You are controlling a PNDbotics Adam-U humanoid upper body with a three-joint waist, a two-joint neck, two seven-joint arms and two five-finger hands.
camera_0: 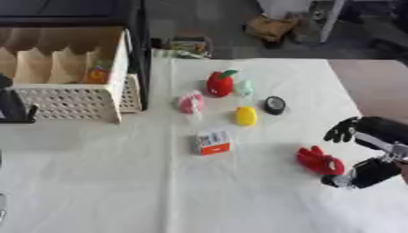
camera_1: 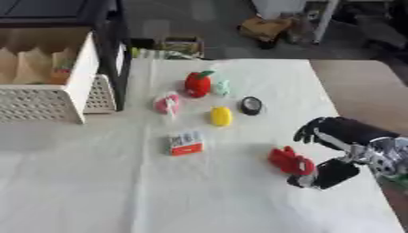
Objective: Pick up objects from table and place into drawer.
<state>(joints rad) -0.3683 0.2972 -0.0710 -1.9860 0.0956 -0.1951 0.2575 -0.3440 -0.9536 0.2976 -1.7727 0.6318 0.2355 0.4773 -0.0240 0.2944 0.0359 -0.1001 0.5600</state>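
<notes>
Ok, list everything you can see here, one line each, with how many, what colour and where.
Table: one, white cloth.
Drawer: one, white, perforated front, far left, open.
Item in drawer: one, orange, a compartment.
Plush: one, red, green top, centre back.
Pale green item: one, right of plush.
Pink item: one, left of centre.
Yellow item: one, centre.
Black round item: one, right of yellow.
Box: one, white and orange, centre.
Red toy: one, beside right hand.
Left hand: black, left edge.
Right hand: black, fingers spread by red toy.
</notes>
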